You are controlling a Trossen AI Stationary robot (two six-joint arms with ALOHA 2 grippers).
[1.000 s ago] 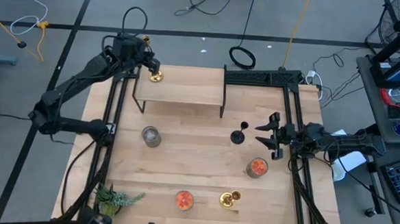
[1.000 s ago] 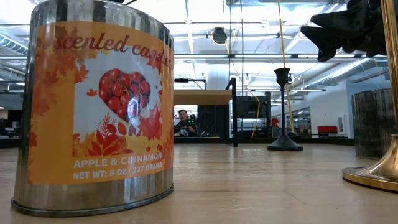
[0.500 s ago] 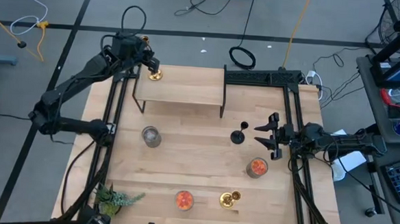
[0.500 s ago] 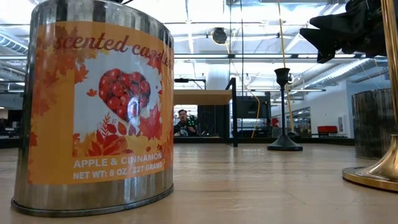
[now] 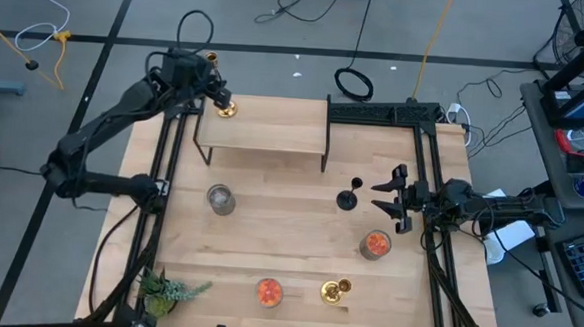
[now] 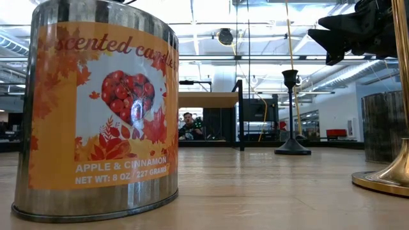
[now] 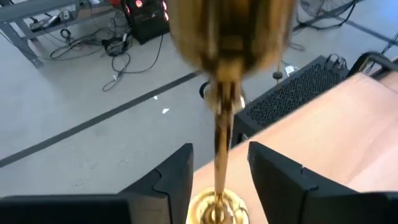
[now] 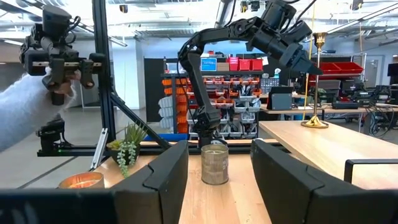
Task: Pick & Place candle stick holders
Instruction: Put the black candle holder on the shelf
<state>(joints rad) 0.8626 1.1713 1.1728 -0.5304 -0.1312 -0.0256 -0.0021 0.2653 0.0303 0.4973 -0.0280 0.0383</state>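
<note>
From above, the left gripper (image 5: 218, 102) sat at the upper left of the frame, over the back left corner of a raised wooden shelf (image 5: 264, 130) on the table (image 5: 268, 237). A gold candlestick (image 5: 227, 110) stood there with its round base on the shelf, just at the fingertips. The right gripper (image 5: 388, 197) hovered at mid-right with its jaws spread apart, just beside the black candlestick (image 5: 348, 198). A second gold candlestick (image 5: 335, 291) stood at lower centre, between two orange candle tins (image 5: 268, 290), and a small plant (image 5: 170, 289) lay at the lower left.

At table level, a large scented-candle tin (image 6: 96, 112) filled the left of the frame. The black candlestick (image 6: 291, 114) stood upright at centre right, and a gold base (image 6: 386, 179) showed at the right edge.

In the left wrist view, the gold stem (image 7: 221, 140) ran up between the two dark fingers (image 7: 168, 183), which stood clear of it on both sides, so the jaws were apart and empty.

In the right wrist view, the fingers (image 8: 165, 177) framed a glass candle jar (image 8: 214, 163) at centre, and the far gold candlestick (image 8: 317, 81) stood at upper right.

I judged the left arm was at the placing step; it had best back straight away from the stem without brushing it, since so slim a piece near the shelf's edge would tip easily.
</note>
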